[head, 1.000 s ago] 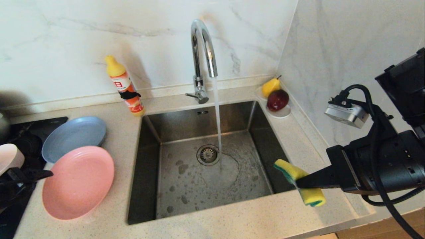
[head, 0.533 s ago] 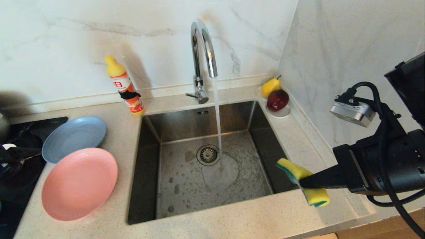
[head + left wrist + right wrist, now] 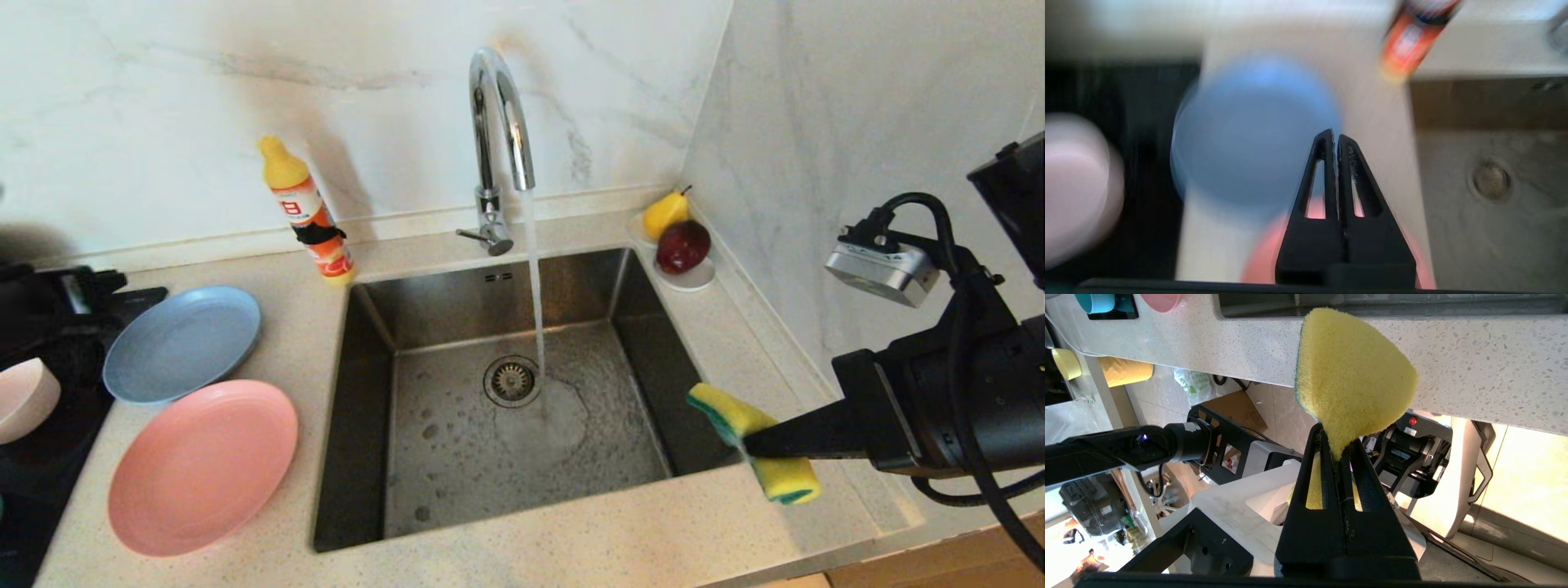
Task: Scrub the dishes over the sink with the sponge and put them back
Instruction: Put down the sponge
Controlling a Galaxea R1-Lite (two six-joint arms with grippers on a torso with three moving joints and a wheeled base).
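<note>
Head cam gives you the whole layout: sink [image 3: 367,392] set in the tabletop [image 3: 571,555], tap [image 3: 498,106] running, water landing just beside the drain [image 3: 512,380]. Left of the sink lie the blue plate [image 3: 181,343] and, nearer you, the pink plate [image 3: 202,467], edges close or overlapping. A pale pink bowl [image 3: 24,398] sits at the far left, cut off by the frame edge, on a dark hob [image 3: 49,457].

Right claw [image 3: 755,445] is clenched on the sponge [image 3: 751,441], over the sink's right rim near the front corner. Right wrist cam shows what head cam can't: fingers pinching the sponge's narrow waist, yellow face toward the lens, green face only a thin edge. It also catches a teal bowl [image 3: 1102,302] and the pink plate's rim, both cropped.

Left claw [image 3: 1336,139] appears only in the left wrist cam: fingers pressed together, nothing between them, hovering over the blue plate's edge w/ the pink plate below. That view is badly smeared; plates read as colour blobs. In head cam the left arm is just a dark shape at the far left edge, claw not distinguishable.

Soap bottle [image 3: 309,214] stands behind the sink's left corner; saucer w/ pear [image 3: 665,214] and a red fruit sits at the back right.
</note>
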